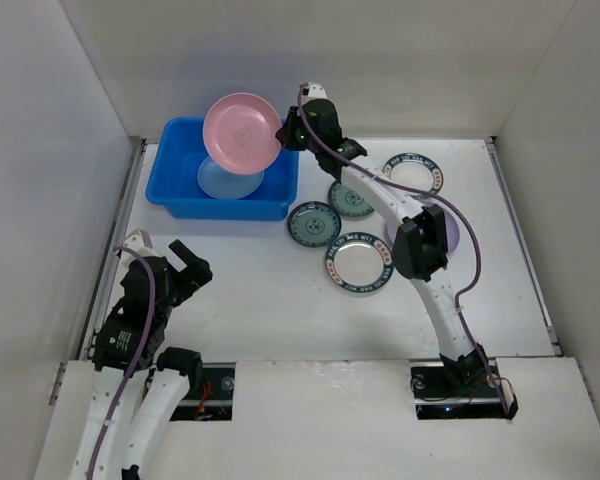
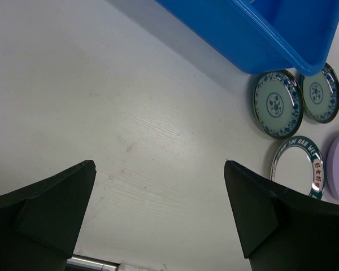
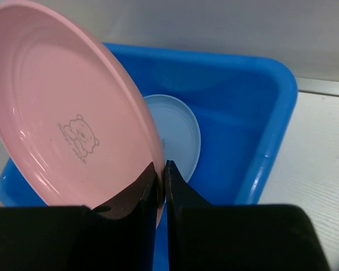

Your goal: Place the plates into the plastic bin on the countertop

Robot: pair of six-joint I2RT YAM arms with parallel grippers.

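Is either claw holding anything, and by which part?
The right gripper pinches the pink plate by its rim, over the blue bin. The left gripper holds nothing.

Plain white walls (image 1: 380, 60) closed off the left, far and right sides of the white countertop (image 1: 270, 310). Near panel (image 1: 320, 420) was white too. Light was even.

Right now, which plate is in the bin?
The light blue plate, lying flat inside; the pink plate hangs in the right claw, others sit on the countertop.
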